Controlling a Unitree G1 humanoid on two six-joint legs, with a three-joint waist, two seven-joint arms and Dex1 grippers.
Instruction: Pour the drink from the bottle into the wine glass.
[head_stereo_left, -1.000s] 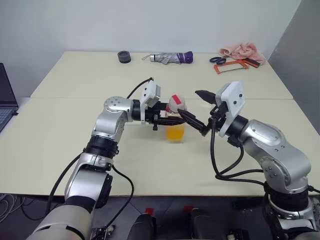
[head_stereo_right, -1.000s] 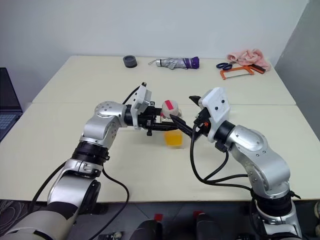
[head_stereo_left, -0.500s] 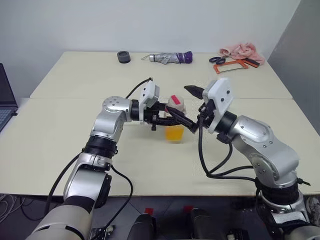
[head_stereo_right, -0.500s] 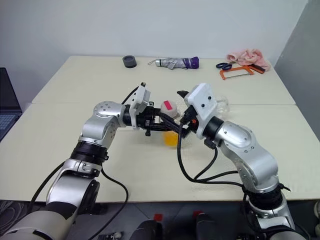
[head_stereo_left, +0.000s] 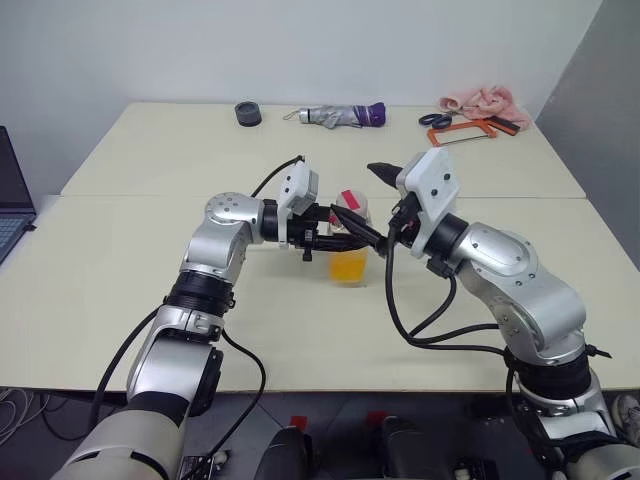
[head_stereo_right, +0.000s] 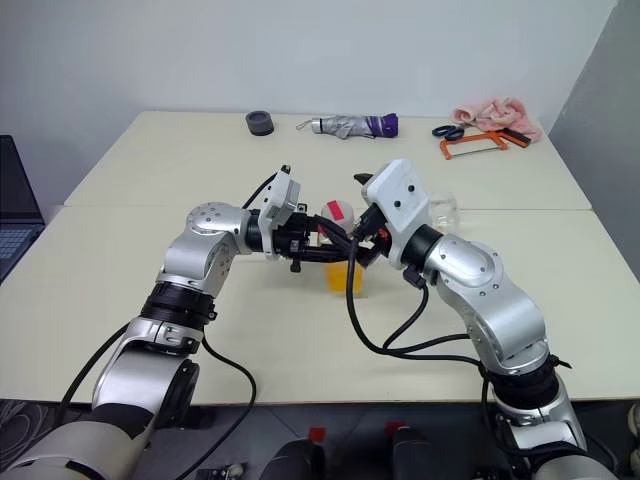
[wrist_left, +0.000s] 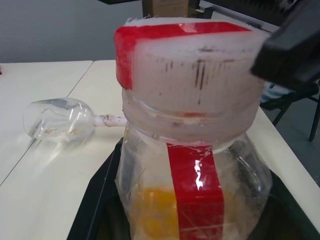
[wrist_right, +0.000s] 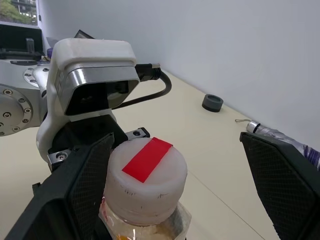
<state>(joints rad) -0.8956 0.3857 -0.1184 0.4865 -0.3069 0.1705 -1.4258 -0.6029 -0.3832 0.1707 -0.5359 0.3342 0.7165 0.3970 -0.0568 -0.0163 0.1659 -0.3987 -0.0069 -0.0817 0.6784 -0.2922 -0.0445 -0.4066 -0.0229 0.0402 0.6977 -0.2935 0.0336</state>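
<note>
Currently the table (head_stereo_left: 120, 280) carries the bottle (head_stereo_left: 349, 245) mid-tabletop, upright, clamped by the left gripper (head_stereo_left: 338, 232). Right gripper (wrist_right: 180, 175) spread wide around its cap (wrist_right: 146, 172). Wine glass (wrist_left: 60, 124) lies on its side beyond. Drink (head_stereo_left: 349, 266) low in bottle.

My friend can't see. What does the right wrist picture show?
A bottle with a white cap and red strip sits between the open right gripper. The left gripper holds it from behind, on a cream table.

Cream table (head_stereo_left: 150, 290) (wine glass (wrist_left: 60, 124) lying sideways), umbrella (head_stereo_left: 335, 115), hacksaw (head_stereo_left: 462, 132).
</note>
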